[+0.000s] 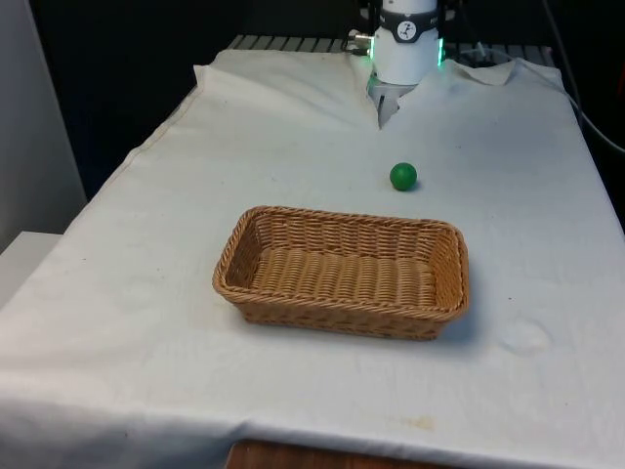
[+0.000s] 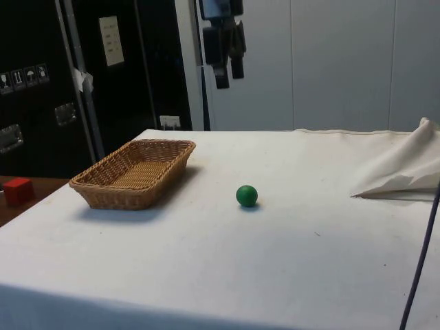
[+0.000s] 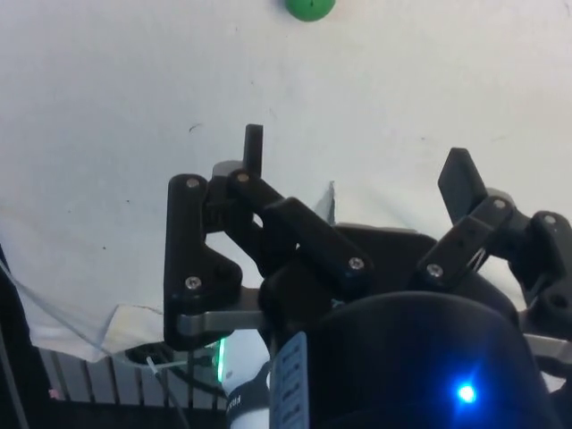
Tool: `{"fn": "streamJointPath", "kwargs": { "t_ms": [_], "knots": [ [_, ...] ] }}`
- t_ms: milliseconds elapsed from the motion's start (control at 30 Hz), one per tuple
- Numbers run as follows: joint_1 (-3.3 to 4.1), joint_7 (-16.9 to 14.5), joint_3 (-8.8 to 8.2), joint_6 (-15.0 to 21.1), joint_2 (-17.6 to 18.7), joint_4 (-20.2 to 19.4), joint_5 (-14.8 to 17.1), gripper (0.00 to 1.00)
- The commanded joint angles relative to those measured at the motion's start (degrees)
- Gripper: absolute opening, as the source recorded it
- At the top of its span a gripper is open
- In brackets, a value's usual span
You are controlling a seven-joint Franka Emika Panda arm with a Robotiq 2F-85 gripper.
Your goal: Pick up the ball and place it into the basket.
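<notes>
A small green ball (image 1: 403,176) rests on the white cloth, a short way beyond the far rim of the woven wicker basket (image 1: 342,217), towards the front view's right. From the side, the ball (image 2: 247,196) lies apart from the basket (image 2: 110,194), which holds nothing. My gripper (image 2: 229,75) hangs high above the table, well over the ball and basket. In the wrist view the gripper (image 3: 357,161) is open with nothing between its black fingers (image 3: 254,147), and the ball (image 3: 310,7) is far below on the cloth.
A raised fold of cloth (image 2: 405,172) lies near the robot's base (image 1: 405,44). A dark cable (image 2: 421,261) runs down at the side view's right edge. A red block (image 2: 17,190) sits off the table beyond the basket.
</notes>
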Motion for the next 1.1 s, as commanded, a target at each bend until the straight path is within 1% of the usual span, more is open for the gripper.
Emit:
{"fn": "streamJointPath", "kwargs": {
  "t_ms": [0,67,100,167,300,367,400,433,500,533,567,633,667,700,733,767,900,933,1067],
  "knots": [
    [0.06,0.5,0.06,1.1,0.3,-0.6,0.3,1.0],
    [0.11,0.8,0.11,2.1,0.6,-1.4,0.5,1.0],
    [0.0,0.3,0.06,1.3,0.7,-1.0,0.3,1.0],
    [0.17,1.5,0.52,3.6,0.9,-2.8,0.9,1.0],
    [0.23,2.6,1.43,5.7,0.2,-5.4,1.2,1.0],
    [0.29,2.9,2.18,7.3,-0.6,-7.3,1.7,1.0],
    [0.06,2.5,2.01,6.4,0.2,-6.4,1.4,1.0],
    [0.29,2.9,2.41,7.9,-0.7,-7.9,2.0,1.0],
    [0.34,2.9,2.86,9.1,-1.0,-9.1,2.5,1.0],
    [0.34,2.8,3.09,9.6,-1.1,-9.5,2.7,1.0],
    [0.34,2.6,3.44,10.9,-1.1,-10.4,3.2,1.0],
    [0.34,2.5,3.61,11.4,-1.1,-10.8,3.4,1.0],
    [0.4,2.2,3.95,12.7,-1.0,-11.6,3.8,1.0],
    [0.4,2.1,4.07,13.3,-0.9,-12.0,4.0,1.0],
    [0.11,2.3,4.13,12.3,-0.8,-11.5,3.4,1.0],
    [0.4,1.9,4.18,13.8,-0.7,-12.3,4.2,1.0],
    [0.4,0.9,4.53,16.4,0.1,-13.5,5.0,1.0],
    [0.4,0.3,4.53,17.8,0.9,-14.0,5.2,1.0],
    [0.34,-0.7,4.47,20.2,2.6,-14.6,5.3,1.0]
  ]
}}
